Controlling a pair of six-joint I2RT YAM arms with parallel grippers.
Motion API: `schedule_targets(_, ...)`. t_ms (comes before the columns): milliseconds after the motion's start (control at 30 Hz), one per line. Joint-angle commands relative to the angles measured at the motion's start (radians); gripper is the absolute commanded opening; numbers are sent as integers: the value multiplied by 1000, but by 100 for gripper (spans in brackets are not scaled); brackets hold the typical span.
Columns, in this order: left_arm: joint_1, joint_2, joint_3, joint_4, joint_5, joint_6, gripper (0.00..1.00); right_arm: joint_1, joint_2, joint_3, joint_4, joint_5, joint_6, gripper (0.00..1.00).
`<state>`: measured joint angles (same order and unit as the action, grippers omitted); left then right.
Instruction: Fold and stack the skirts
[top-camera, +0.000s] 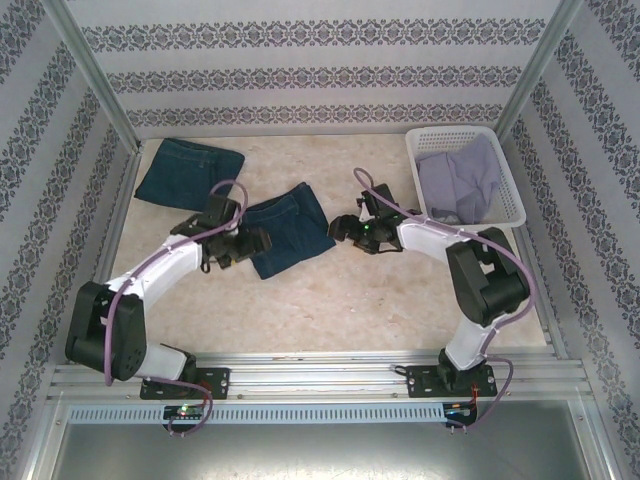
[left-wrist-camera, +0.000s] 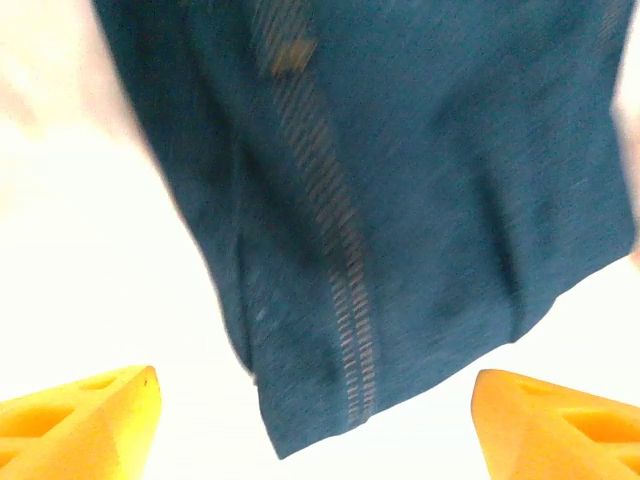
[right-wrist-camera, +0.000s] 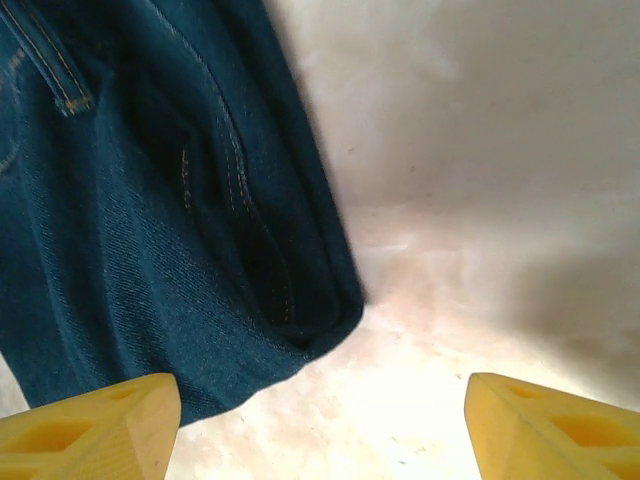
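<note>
Recorded left fingers (top-camera: 258, 241) spread apart with nothing clamped, poised at the left edge of the centre denim skirt (top-camera: 290, 235). Recorded right fingers (top-camera: 340, 229) likewise apart and empty, just beside the right folded corner of the same skirt. Located this skirt flat on the tabletop (top-camera: 370, 300) between both arms, apparently doubled over, judging by the layered corner in the right wrist view. Located a second denim skirt (top-camera: 190, 172) folded at the far-left corner, well apart. Located a lavender-grey skirt (top-camera: 460, 178) bunched inside the white basket (top-camera: 513, 205) at the far right.

Judged the following hazards:
- Pinching only the top layer at either edge. Likely result: fold pulled open on lifting.
- Closing at unequal heights or moments. Likely result: skirt skewed or dragged across the tabletop.
- Carrying with loose denim hanging. Likely result: crooked landing on the second denim skirt and an uneven stack.
- Reaching into the basket for the remaining skirt. Likely result: cloth snagged on the lattice wall.

Could not confirm contact between left fingers and cloth, owing to blur in the left wrist view.
</note>
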<state>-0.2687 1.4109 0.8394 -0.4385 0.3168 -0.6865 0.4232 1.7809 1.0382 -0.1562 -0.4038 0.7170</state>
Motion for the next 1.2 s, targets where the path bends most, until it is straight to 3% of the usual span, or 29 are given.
schedule_targets(0,-6,18,-75,177,147,-106,78,6,60,51,-1,-91,-76,73)
schedule_targets(267,-20,121,-90,331,234,-73,61,10,118,86,33,-112,-130,70)
schedule_targets(467,-21,132,-90,276,172,-63,33,20,163,98,54,-130,-130,59)
schedule_targets(567,-22,129,-92,263,166,-56,24,22,175,100,81,-129,-117,44)
schedule_targets(667,-22,134,-98,254,167,-55,17,20,175,104,83,-93,-114,18)
schedule_targets(767,-21,131,-89,203,144,-36,0,15,145,94,49,-19,-119,1)
schedule_targets(967,27,94,-59,19,41,84,0,-44,74,73,-45,24,-249,0)
schedule_targets(1167,84,47,-37,-78,20,172,0,-88,56,99,-140,98,-332,0)
